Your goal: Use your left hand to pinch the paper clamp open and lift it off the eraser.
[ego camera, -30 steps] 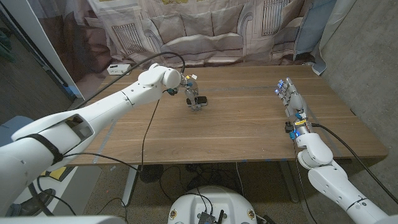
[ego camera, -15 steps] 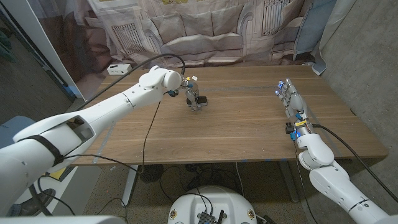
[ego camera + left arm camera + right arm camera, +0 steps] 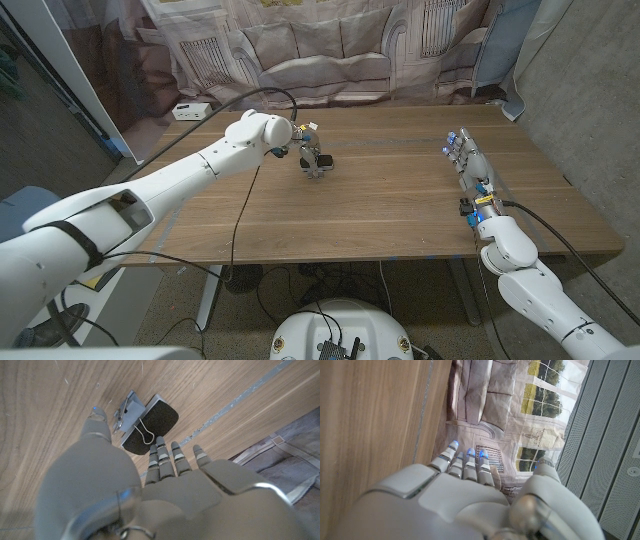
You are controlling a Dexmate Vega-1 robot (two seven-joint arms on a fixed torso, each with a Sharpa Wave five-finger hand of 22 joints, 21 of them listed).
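Now left hand (image 3: 150, 495) over paper clamp (image 3: 131, 412), eraser (image 3: 152, 427)

The table (image 3: 400, 200) was brown wood with a clear grain and a smooth, faintly satin finish, marked by fine pale scratches in the left wrist view. The eraser (image 3: 152, 425) looked matt black, soft-surfaced and dull. The paper clamp (image 3: 131, 410) on it was grey sheet metal with a thin, bright wire handle. The left hand (image 3: 125, 490) had smooth grey plastic shells with a slight sheen; the right hand (image 3: 465, 495) looked glossier and paler.
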